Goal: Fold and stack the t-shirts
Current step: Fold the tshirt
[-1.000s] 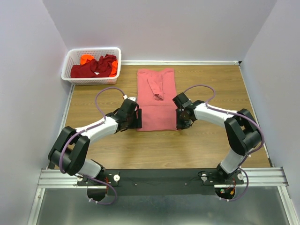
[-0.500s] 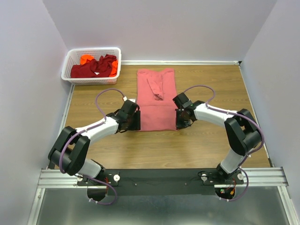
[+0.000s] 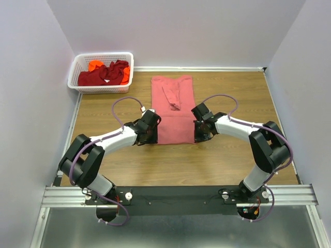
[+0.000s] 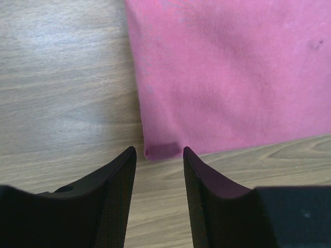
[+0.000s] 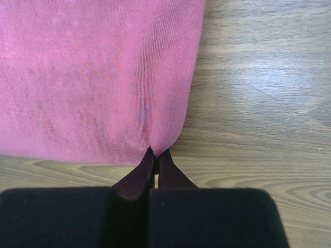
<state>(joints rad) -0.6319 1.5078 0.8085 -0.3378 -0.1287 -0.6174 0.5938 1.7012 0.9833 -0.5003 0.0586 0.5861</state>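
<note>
The salmon-pink t-shirt (image 3: 172, 108) lies folded into a long strip on the wooden table, sleeves tucked on top. My left gripper (image 3: 153, 135) is open at its near left corner; in the left wrist view the corner (image 4: 161, 151) sits just ahead of the fingertips, between them, not gripped. My right gripper (image 3: 198, 135) is shut on the near right corner; in the right wrist view (image 5: 156, 155) the hem (image 5: 164, 139) is pinched between the tips. Dark red t-shirts (image 3: 103, 74) and an orange one (image 3: 95, 65) lie crumpled in the basket.
The white lattice basket (image 3: 76, 65) stands at the far left corner of the table. Grey walls close in the left, back and right sides. Bare wood (image 3: 232, 93) lies right of the pink shirt and in front of it.
My left gripper has moved right, up to the pink shirt's near left corner. The right gripper has stayed at the near right corner.
</note>
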